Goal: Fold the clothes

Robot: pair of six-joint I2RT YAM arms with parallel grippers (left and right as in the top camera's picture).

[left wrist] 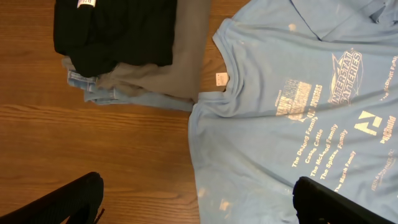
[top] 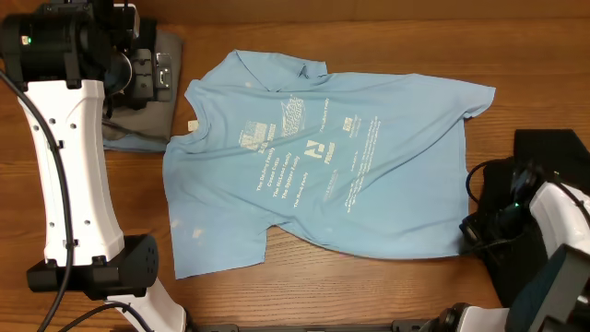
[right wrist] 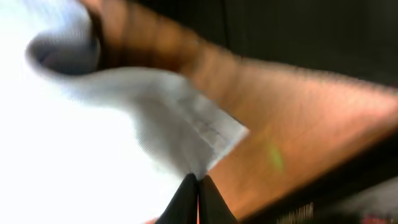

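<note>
Right gripper [right wrist: 198, 186]: fingers together, pinching a corner of the sky-blue T-shirt [top: 323, 157], which lies spread across the table [top: 369, 295]. Left gripper [left wrist: 199, 202]: jaws wide apart near the collar, beside the folded black garment [left wrist: 112, 28].

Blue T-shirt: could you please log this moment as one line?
blue T-shirt: spread, unfolded | left pincer: open, empty | right pincer: shut on shirt's edge

My right wrist view is smeared: the T-shirt [right wrist: 180, 130] corner meeting the right claw [right wrist: 197, 183] tips is blurred and washed out. The left claw [left wrist: 199, 208] fingers [left wrist: 333, 202] are cropped by the bottom edge.
</note>
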